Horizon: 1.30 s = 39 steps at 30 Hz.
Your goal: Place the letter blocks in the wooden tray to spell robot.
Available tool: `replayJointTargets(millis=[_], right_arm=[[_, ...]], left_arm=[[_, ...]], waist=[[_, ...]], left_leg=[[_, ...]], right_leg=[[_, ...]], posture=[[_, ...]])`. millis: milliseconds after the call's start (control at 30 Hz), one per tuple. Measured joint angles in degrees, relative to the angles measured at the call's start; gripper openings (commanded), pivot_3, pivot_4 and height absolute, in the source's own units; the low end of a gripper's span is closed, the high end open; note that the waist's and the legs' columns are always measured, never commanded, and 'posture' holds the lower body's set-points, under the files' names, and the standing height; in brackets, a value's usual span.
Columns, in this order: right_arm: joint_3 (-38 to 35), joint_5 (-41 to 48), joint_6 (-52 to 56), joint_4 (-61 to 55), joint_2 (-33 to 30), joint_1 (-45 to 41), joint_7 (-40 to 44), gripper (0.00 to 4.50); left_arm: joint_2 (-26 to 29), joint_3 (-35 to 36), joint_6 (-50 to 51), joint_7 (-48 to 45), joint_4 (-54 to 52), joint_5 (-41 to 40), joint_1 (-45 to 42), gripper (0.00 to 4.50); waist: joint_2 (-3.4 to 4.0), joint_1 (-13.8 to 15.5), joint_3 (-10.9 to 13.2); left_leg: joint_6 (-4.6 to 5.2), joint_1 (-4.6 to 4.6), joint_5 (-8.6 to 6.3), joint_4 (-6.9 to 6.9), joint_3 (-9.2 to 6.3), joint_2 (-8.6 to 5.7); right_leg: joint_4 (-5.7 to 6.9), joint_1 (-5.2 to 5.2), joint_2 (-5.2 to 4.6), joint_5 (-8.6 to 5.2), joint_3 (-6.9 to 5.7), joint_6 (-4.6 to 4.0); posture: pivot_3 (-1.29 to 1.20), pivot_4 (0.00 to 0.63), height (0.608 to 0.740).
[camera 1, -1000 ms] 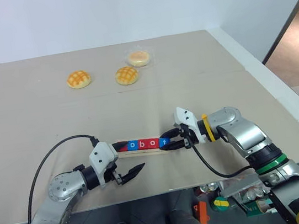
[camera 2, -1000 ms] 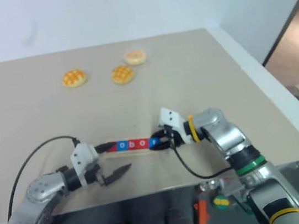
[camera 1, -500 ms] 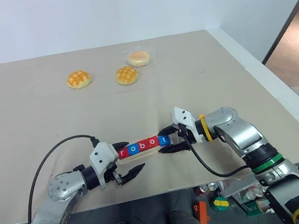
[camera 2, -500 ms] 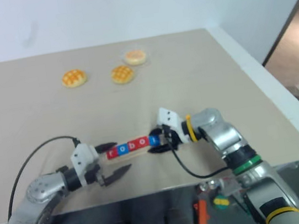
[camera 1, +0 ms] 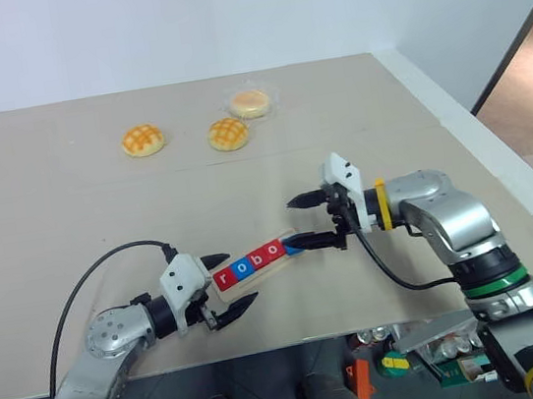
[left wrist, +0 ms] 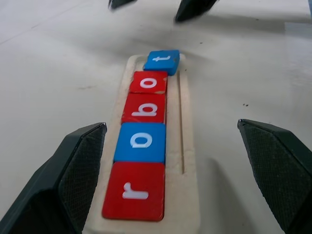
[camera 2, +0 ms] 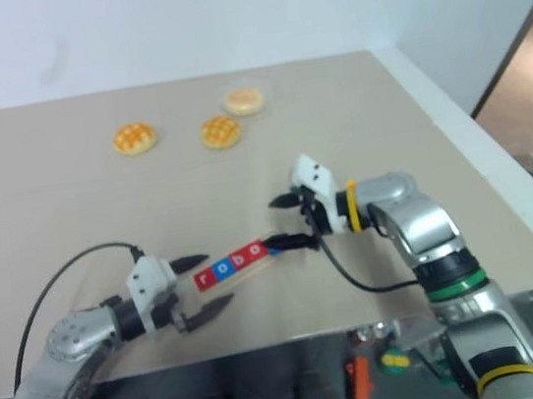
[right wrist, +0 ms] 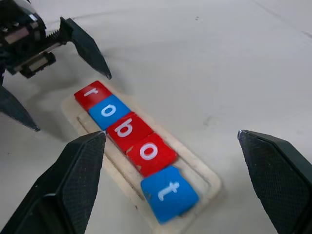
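Both sets of jaws stand spread and hold nothing. On the left, the left gripper (camera 1: pixel 227 286) points along the table with one black finger on either side of the near end of the wooden tray (left wrist: pixel 187 195), apparently bracketing it so the strip cannot slide or swing; whether a fingertip actually touches the wood cannot be told. The tray lies at a slant on the beige table (camera 1: pixel 70 217), a long pale strip with rounded ends and a shallow groove, its grain smooth and matte.

In the groove sit the letter blocks (left wrist: pixel 145 109), flat square tiles with softly rounded corners and a slightly glossy painted face. They run r in red (left wrist: pixel 134 191), o in blue (left wrist: pixel 141 141), b in red, o in red and t in blue (right wrist: pixel 169 192), each touching the next (the word reads complete). The t lies a little askew at the far end, one corner riding over the tray's rim rather than flat in the groove, so a nudge may yet be needed.

Further right, the right gripper (camera 1: pixel 311 221) hangs just above and beyond that end, its fingers wide, one of them (camera 1: pixel 317 242) close by the t; this looks like the pose of a tool that has let go. Well apart at the far side of the table lie three round buns, two golden and crosshatched on top, one pale and plain in clear wrap.
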Motion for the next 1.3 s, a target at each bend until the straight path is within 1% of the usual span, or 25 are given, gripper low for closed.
replayJointTargets(millis=[33,100,233,400,433,633,967,1300], right_arm=[[-0.4,0.0,0.1,0.0,-0.3,0.8,-0.5,3.94],[-0.6,-0.1,0.0,0.1,-0.7,2.0,-1.8,3.25],[-1.1,-0.2,0.4,0.3,-1.0,4.3,-4.1,1.98],[-1.0,-0.5,0.5,0.3,-1.0,6.0,-6.4,0.18],[-1.0,-0.5,0.6,0.3,-1.0,6.1,-6.5,0.04],[-0.5,-0.5,1.1,0.1,-0.8,6.7,-7.3,0.04],[0.1,0.7,2.1,-3.3,-1.4,7.3,-4.5,0.04],[2.1,0.5,1.4,-3.5,-1.4,7.3,-4.3,0.04]], left_arm=[[0.0,0.0,-0.2,-0.2,0.2,0.0,0.0,4.50],[0.0,0.0,-0.5,-0.4,0.4,0.0,-0.1,4.50],[0.0,0.0,-0.7,-1.2,0.6,-0.5,-1.0,4.50],[0.0,0.1,-0.6,-2.1,0.8,-1.5,-1.0,4.50],[0.0,0.1,-0.6,-2.3,0.8,-1.6,-1.0,4.50],[0.1,0.1,-0.6,-2.6,0.8,-1.8,-1.0,4.50],[0.3,0.1,-0.6,-2.5,0.8,-1.8,-1.0,4.50],[0.3,0.1,-0.6,-2.4,0.8,-1.5,-1.0,4.50]], waist=[[0.00,0.0,0.0],[0.01,0.0,0.0],[0.01,-0.1,0.0],[0.01,-0.1,0.0],[0.01,-0.1,0.0],[0.00,-0.1,0.0],[0.00,-0.1,0.0],[0.00,-0.1,0.0]], left_leg=[[0.00,0.00,0.00,0.00,0.03,-0.01],[0.00,0.01,0.00,0.01,0.06,-0.01],[0.00,0.03,0.00,0.01,0.08,0.01],[0.00,0.01,0.00,-0.01,0.10,0.01],[0.00,0.01,0.00,-0.01,0.10,0.01],[0.00,0.01,0.00,-0.01,0.10,0.01],[0.00,0.01,0.00,-0.01,0.10,0.01],[0.00,0.01,0.00,0.00,0.10,0.01]], right_leg=[[0.00,-0.01,-0.01,0.00,0.03,0.00],[0.00,-0.02,-0.01,0.02,0.06,0.01],[0.01,-0.02,0.02,0.03,0.08,0.00],[0.00,-0.05,0.03,0.03,0.10,0.00],[0.00,-0.05,0.02,0.03,0.10,0.00],[0.00,-0.05,0.02,0.03,0.11,0.01],[0.00,-0.05,0.03,0.03,0.10,0.01],[0.00,-0.06,0.02,0.02,0.10,0.01]], posture=[[0.00,0.150,0.740],[0.00,0.150,0.740],[0.00,0.150,0.740],[0.00,0.150,0.740],[0.00,0.150,0.740],[0.00,0.150,0.740],[0.00,0.150,0.740],[0.00,0.150,0.740]])
